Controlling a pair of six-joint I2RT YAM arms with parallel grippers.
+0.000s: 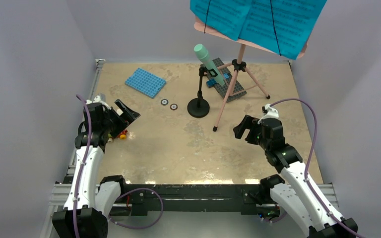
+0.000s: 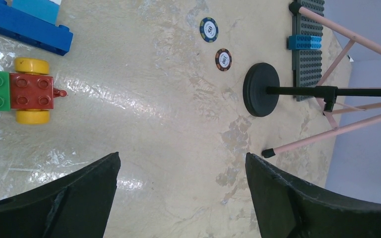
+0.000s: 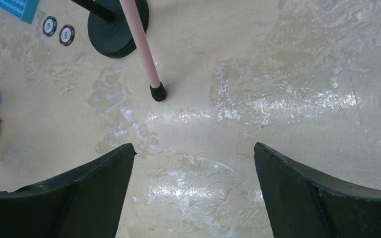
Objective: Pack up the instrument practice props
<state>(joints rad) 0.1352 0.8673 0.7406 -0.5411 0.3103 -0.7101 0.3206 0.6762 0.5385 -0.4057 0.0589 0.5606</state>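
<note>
The pink tripod music stand (image 1: 234, 84) stands at the back right of the table, cyan sheet-music pages (image 1: 258, 20) clipped on its board. Just left of it a mint-green toy microphone (image 1: 208, 63) sits tilted in the black round-base mic stand (image 1: 198, 107). My left gripper (image 1: 126, 113) hovers open at the left, far from both stands. In its wrist view the jaws (image 2: 182, 158) are wide apart over bare table. My right gripper (image 1: 243, 128) is open too, just short of the tripod's front leg (image 3: 148, 59), with nothing between its fingers (image 3: 193, 148).
A blue studded baseplate (image 1: 145, 82) lies at the back left, and a grey one (image 1: 226, 85) under the tripod. Two poker chips (image 1: 169, 104) lie left of the mic base. Small coloured bricks (image 2: 27, 90) sit beside my left gripper. Grey walls enclose the table.
</note>
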